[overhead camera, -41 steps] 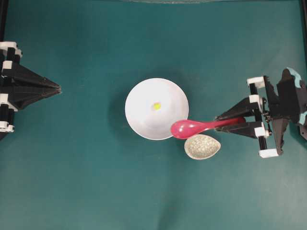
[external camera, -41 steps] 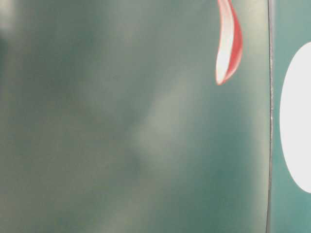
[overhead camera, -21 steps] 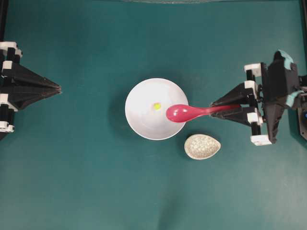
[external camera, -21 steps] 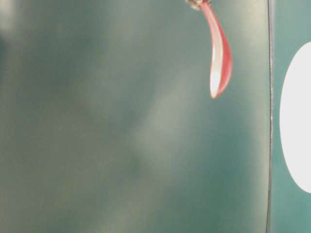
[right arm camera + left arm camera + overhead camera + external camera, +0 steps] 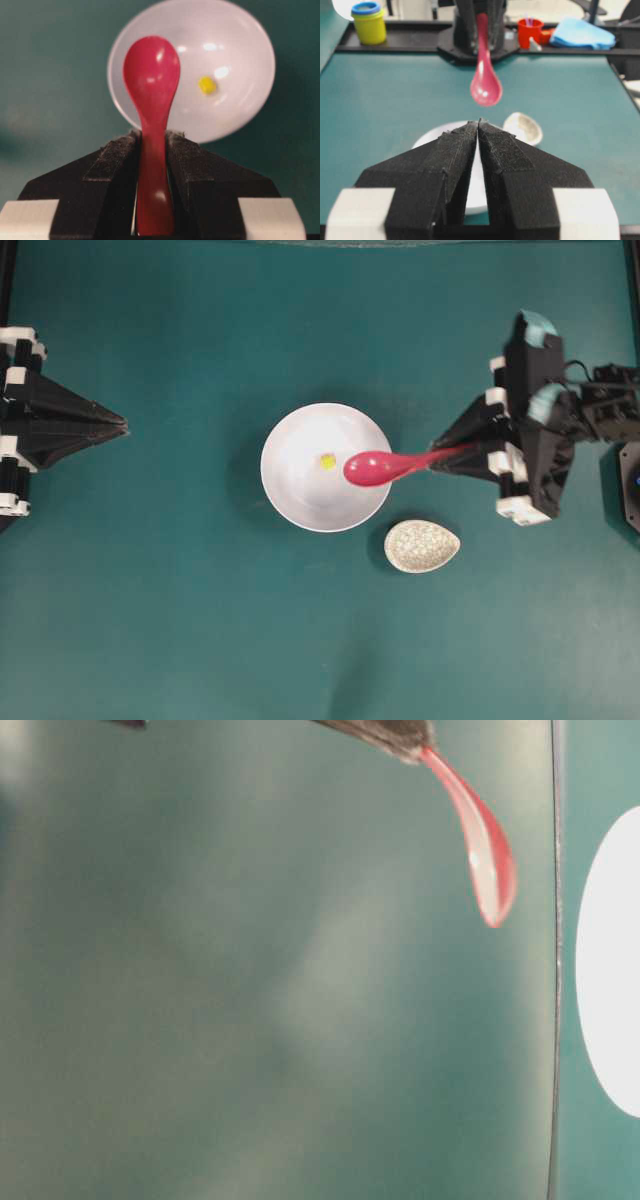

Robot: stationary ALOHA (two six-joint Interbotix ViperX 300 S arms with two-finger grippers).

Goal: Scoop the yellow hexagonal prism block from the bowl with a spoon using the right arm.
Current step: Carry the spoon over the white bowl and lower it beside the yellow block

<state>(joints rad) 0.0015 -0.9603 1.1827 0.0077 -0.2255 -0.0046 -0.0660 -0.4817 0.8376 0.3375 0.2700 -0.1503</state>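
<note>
A flat teal surface (image 5: 200,620) is seen from above. Near its middle sits a large, round, glossy white bowl (image 5: 300,490). Inside the bowl, a little right of its centre, lies the tiny yellow hexagonal prism block (image 5: 327,461), loose on the white bottom.

My right gripper (image 5: 437,459) reaches in from the right side of the overhead view. Its two black fingers are clamped on the handle of a glossy magenta-red spoon (image 5: 375,467). The handle runs between my fingers, and the oval head sticks out past my fingertips. The head hangs over the right part of the bowl, just beside the yellow block and not touching it. From my right wrist camera, the spoon's head covers the left part of the bowl's inside, with the block to its right.

Just below and right of the bowl, apart from it, rests a small speckled beige oval dish (image 5: 421,546).

My left gripper (image 5: 122,424) is at the far left edge, well away from the bowl. Its two fingers are pressed together, holding nothing.
</note>
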